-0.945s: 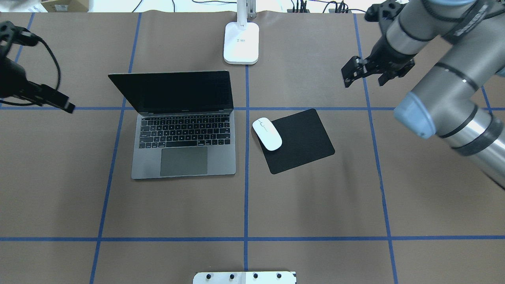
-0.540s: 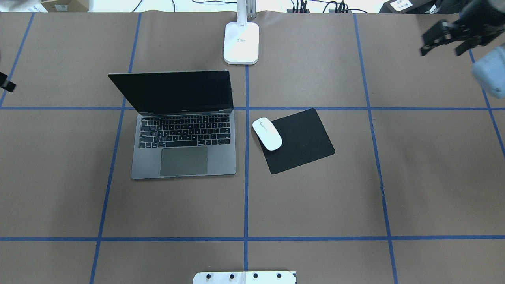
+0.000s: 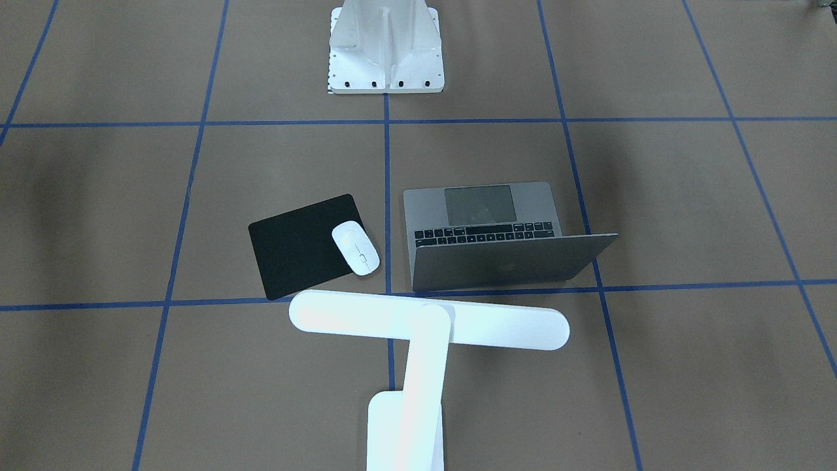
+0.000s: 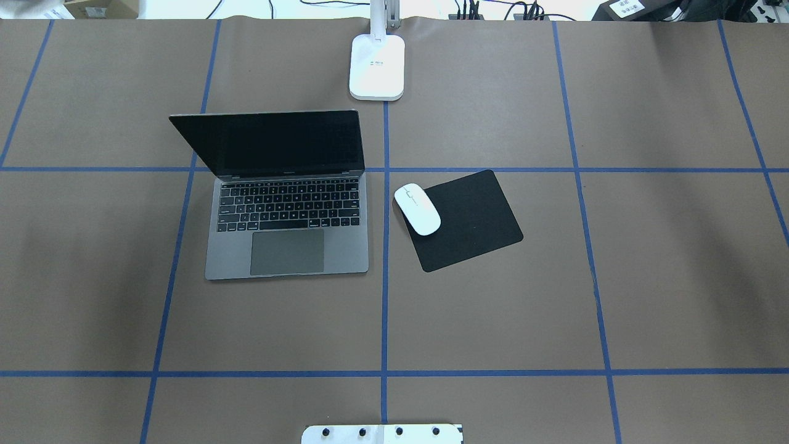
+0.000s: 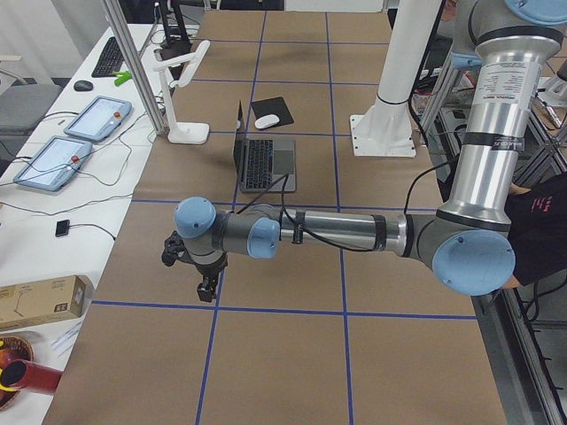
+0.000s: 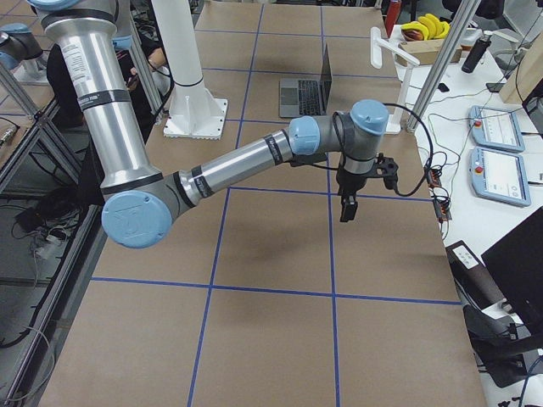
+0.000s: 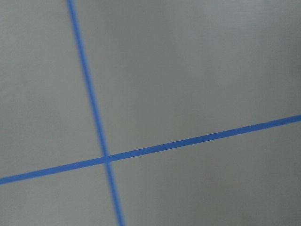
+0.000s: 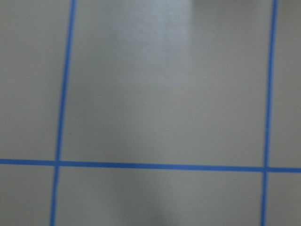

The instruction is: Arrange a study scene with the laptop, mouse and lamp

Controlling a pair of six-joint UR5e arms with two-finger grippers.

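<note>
Mouse [image 4: 417, 209] overhangs mat [image 4: 474, 222] edge; left fingers [image 5: 205, 289], right fingers [image 6: 345, 209] (well away): open

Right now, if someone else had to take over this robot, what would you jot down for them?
Left gripper: over bare table at the robot's left end, far from the things; open.
Right gripper: likewise, at the right end.
Laptop open, screen dark; mouse on the black mat beside it; lamp behind both, at the far edge.
The setup looks done; nothing obvious is left.
</note>
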